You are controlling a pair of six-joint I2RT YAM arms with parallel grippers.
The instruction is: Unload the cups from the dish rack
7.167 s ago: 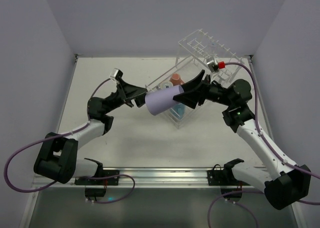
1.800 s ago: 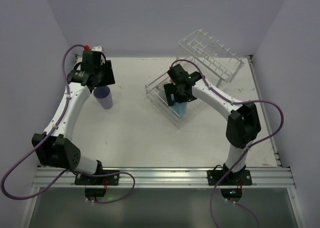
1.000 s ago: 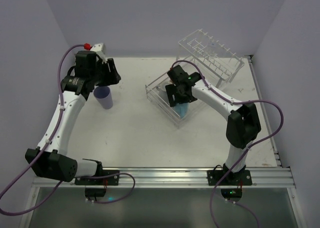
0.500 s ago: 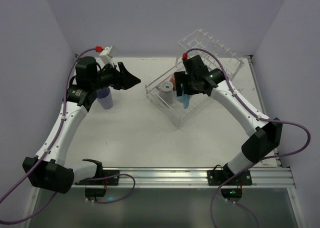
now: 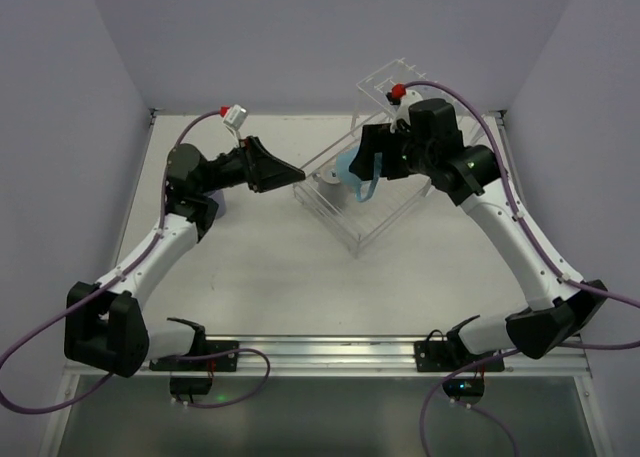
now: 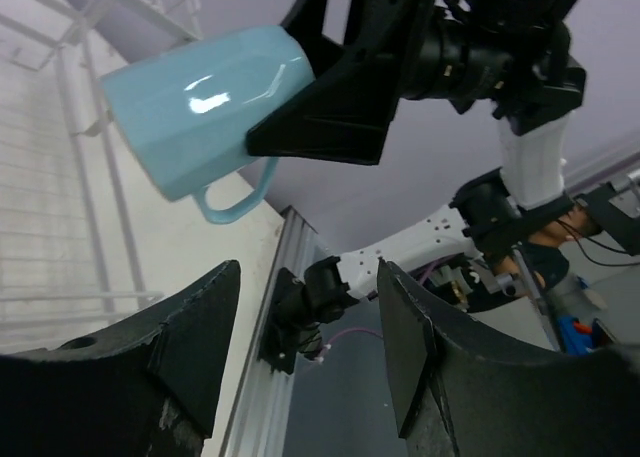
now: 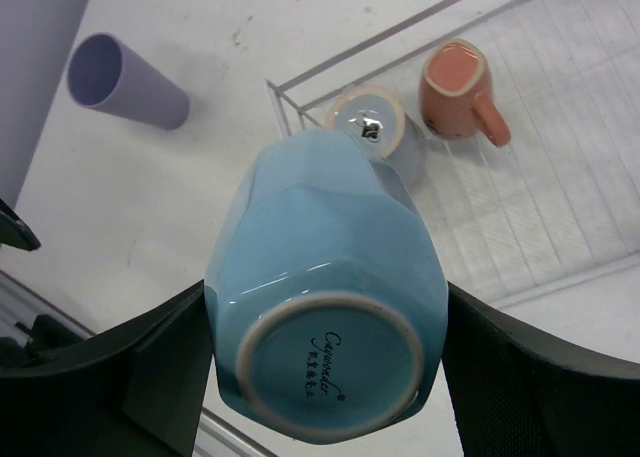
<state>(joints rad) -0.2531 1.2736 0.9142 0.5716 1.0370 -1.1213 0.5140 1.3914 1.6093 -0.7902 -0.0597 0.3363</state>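
My right gripper [image 5: 366, 165] is shut on the light blue cup [image 7: 325, 277], holding it by its sides, base toward the wrist camera, in the air above the dish rack's basket tray [image 5: 372, 220]. The cup also shows in the left wrist view [image 6: 200, 107], handle hanging down. The grey-blue cup [image 7: 388, 129] and the salmon-pink cup [image 7: 458, 87] stand inside the basket. The lavender cup [image 7: 125, 82] stands on the table left of the rack. My left gripper [image 5: 293, 174] is open and empty, pointing at the held cup from the left, a short way from it.
The rack's raised tilted tier [image 5: 385, 80] stands at the back right, behind my right arm. White walls close in the table on the left, back and right. The metal rail [image 5: 320, 355] runs along the near edge.
My right gripper has lifted the light blue cup up out of the basket. My left gripper has left the lavender cup on the table and swung right toward the rack, jaws open.
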